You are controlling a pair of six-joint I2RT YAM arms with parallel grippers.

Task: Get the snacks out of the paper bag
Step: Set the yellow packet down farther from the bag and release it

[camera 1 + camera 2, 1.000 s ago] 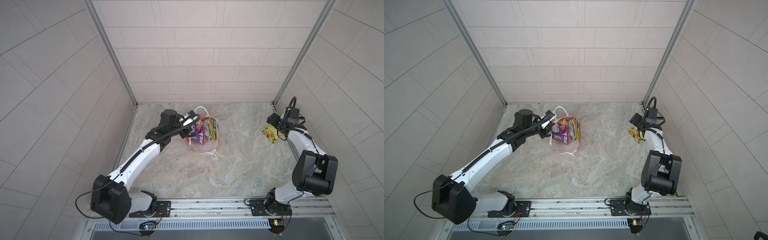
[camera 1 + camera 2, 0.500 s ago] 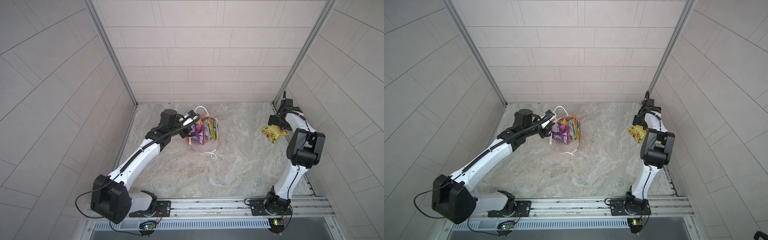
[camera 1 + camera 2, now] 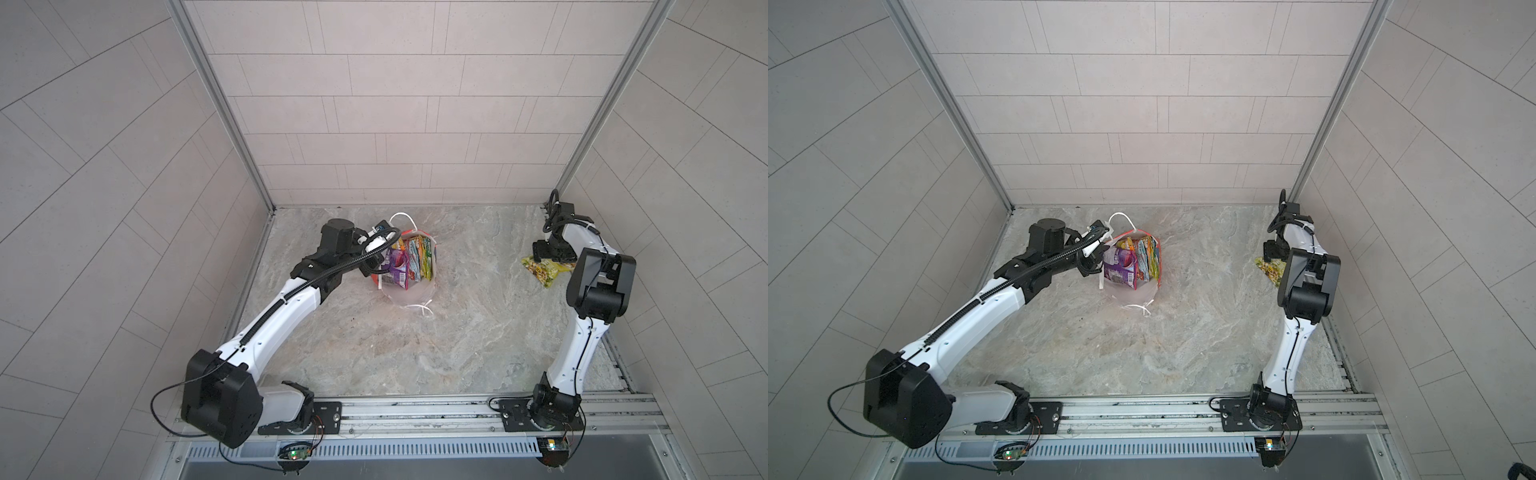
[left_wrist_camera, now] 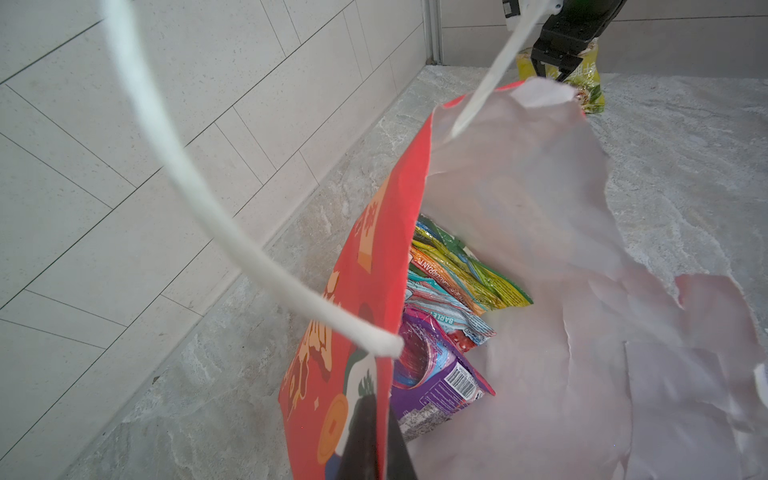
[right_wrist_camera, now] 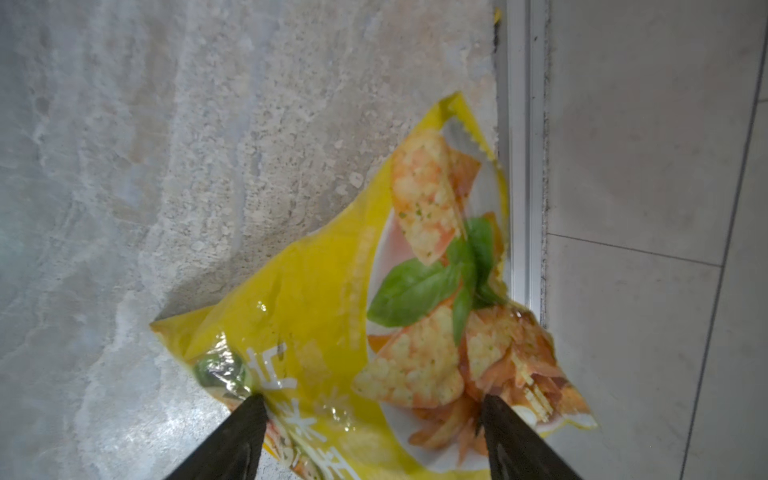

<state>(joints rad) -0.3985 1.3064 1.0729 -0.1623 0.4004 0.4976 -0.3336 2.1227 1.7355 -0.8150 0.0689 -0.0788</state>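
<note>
The red paper bag (image 3: 409, 293) (image 3: 1133, 293) stands in the middle of the table, its white inside showing. My left gripper (image 3: 376, 262) (image 3: 1096, 262) (image 4: 376, 415) is shut on the red wall (image 4: 365, 291) at the bag's left rim. Inside stand snacks: a purple packet (image 3: 397, 266) (image 3: 1121, 266) (image 4: 436, 386) and teal, orange and green ones (image 3: 419, 257) (image 4: 457, 274). A yellow snack packet (image 3: 544, 270) (image 3: 1271, 270) (image 5: 374, 311) lies flat by the right wall. My right gripper (image 3: 548, 251) (image 3: 1273, 251) (image 5: 372, 399) is open just over it, a finger on each side.
White cord handles rise from the bag's far rim (image 3: 401, 218) and lie on the table at its near side (image 3: 422, 309). An aluminium rail (image 5: 521, 166) runs along the foot of the right wall, beside the yellow packet. Tiled walls close the table on three sides.
The right arm has folded back toward the far right corner, its gripper staying over the yellow packet, which lies where it was. The left arm and the bag have not moved.
</note>
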